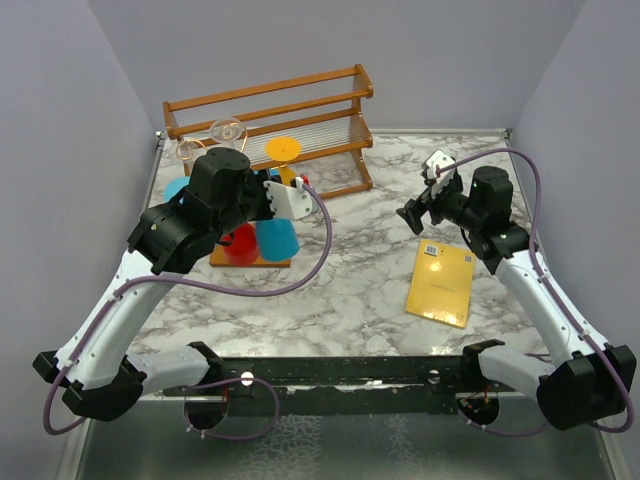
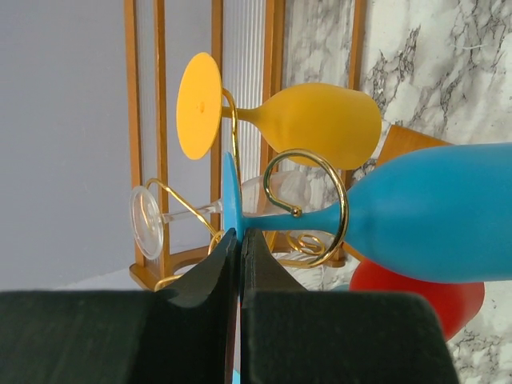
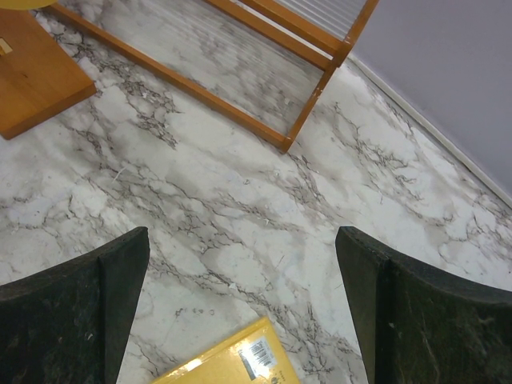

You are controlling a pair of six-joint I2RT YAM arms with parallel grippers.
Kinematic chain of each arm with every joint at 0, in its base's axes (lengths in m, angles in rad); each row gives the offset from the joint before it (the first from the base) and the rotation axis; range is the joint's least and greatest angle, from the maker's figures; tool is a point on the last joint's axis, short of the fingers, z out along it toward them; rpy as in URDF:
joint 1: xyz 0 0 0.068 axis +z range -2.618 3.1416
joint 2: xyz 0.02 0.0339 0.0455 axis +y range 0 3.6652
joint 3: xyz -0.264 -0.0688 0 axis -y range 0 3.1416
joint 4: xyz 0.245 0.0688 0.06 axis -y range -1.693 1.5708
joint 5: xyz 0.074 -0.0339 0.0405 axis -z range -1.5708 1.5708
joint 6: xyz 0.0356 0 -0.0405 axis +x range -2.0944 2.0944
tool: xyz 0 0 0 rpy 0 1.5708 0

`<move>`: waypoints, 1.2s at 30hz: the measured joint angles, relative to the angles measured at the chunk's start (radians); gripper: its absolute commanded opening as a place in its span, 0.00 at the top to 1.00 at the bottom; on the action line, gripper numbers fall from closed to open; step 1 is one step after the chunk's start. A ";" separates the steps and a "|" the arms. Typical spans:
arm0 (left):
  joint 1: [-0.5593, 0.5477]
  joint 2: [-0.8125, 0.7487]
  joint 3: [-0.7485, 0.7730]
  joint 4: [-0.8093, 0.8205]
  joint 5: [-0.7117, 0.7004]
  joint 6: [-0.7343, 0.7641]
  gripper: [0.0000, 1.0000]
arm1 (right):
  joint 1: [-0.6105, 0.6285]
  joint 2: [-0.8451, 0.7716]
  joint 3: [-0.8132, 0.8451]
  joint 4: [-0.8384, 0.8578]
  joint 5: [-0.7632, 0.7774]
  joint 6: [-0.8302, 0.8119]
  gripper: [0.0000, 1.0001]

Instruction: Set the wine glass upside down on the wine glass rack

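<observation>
The wine glass rack is a gold wire stand (image 2: 342, 210) on an orange-brown wooden base (image 1: 250, 263). A blue wine glass (image 2: 432, 212) hangs upside down with its stem in a gold loop; it also shows in the top view (image 1: 277, 238). My left gripper (image 2: 240, 240) is shut on the thin edge of its blue foot (image 2: 231, 188). A yellow glass (image 2: 320, 124), a red glass (image 2: 416, 300) and a clear glass (image 2: 148, 222) also hang on the rack. My right gripper (image 3: 240, 264) is open and empty above the marble table, far right of the rack.
A two-tier wooden slatted shelf (image 1: 270, 110) stands behind the rack at the back of the table. A yellow book (image 1: 441, 284) lies on the marble table (image 1: 350, 280) under my right arm. The rack's base corner shows in the right wrist view (image 3: 36, 76).
</observation>
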 measured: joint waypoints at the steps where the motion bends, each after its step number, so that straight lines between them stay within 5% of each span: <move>1: 0.000 0.000 0.004 -0.004 0.003 -0.002 1.00 | 0.000 0.000 0.000 0.000 0.000 0.000 0.00; 36: 0.000 0.021 -0.011 0.045 0.129 -0.040 0.99 | 0.000 0.001 0.000 0.000 0.000 -0.007 0.00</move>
